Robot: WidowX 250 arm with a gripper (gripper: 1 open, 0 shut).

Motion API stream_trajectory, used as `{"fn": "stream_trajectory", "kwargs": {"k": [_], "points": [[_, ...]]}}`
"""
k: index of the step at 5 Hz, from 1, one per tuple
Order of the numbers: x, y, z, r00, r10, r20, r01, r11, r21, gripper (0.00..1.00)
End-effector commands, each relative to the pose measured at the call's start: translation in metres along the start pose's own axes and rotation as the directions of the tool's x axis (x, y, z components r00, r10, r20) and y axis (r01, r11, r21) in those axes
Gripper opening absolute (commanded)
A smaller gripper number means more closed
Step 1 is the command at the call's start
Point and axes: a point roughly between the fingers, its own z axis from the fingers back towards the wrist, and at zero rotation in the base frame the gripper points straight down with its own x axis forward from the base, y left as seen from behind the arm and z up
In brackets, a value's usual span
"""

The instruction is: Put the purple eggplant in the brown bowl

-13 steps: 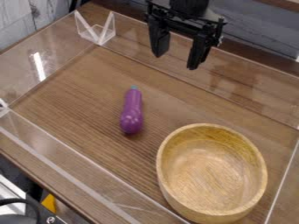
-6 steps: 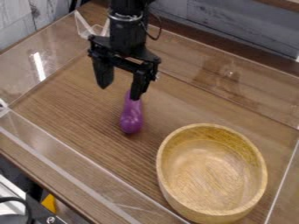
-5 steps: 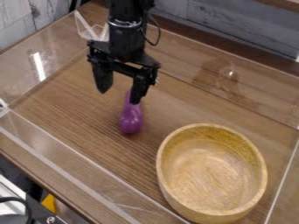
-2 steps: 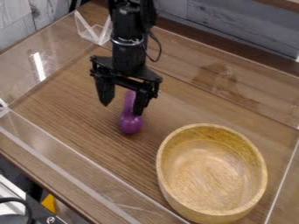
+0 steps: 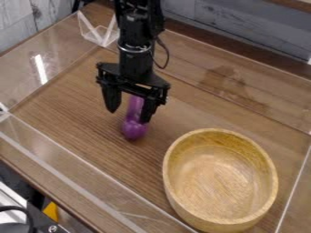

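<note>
The purple eggplant (image 5: 135, 124) lies on the wooden table, its near end showing below the gripper. My gripper (image 5: 131, 105) hangs straight down over its far half, open, with one black finger on each side of it. I cannot tell whether the fingers touch it. The brown bowl (image 5: 220, 178) stands empty at the front right, about a hand's width from the eggplant.
Clear plastic walls (image 5: 55, 55) fence the table on the left, back and front. A clear plastic stand (image 5: 97, 29) sits at the back left corner. A grey plank wall runs behind.
The gripper has come from the back right to above the eggplant and then moved lower, its fingers now straddling it. The eggplant has shifted slightly; the bowl has not moved.
</note>
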Motion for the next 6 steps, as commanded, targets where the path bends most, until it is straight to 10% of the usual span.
{"fn": "stream_trajectory", "kwargs": {"k": [1,2,3,4,5,6], "points": [[0.005,-0.002,0.003,0.999,0.001,0.033,-0.001,1.000,-0.006,1.00],[0.006,-0.002,0.000,0.999,-0.003,0.032,0.003,1.000,-0.015,0.00],[0.003,-0.004,0.002,0.999,-0.017,0.035,0.018,0.999,-0.039,0.00],[0.000,-0.006,0.005,0.999,-0.034,0.036,0.036,0.997,-0.066,1.00],[0.001,-0.005,0.009,0.998,-0.042,0.047,0.045,0.996,-0.073,0.00],[0.002,-0.004,0.013,0.997,-0.045,0.059,0.049,0.996,-0.077,0.00]]}}
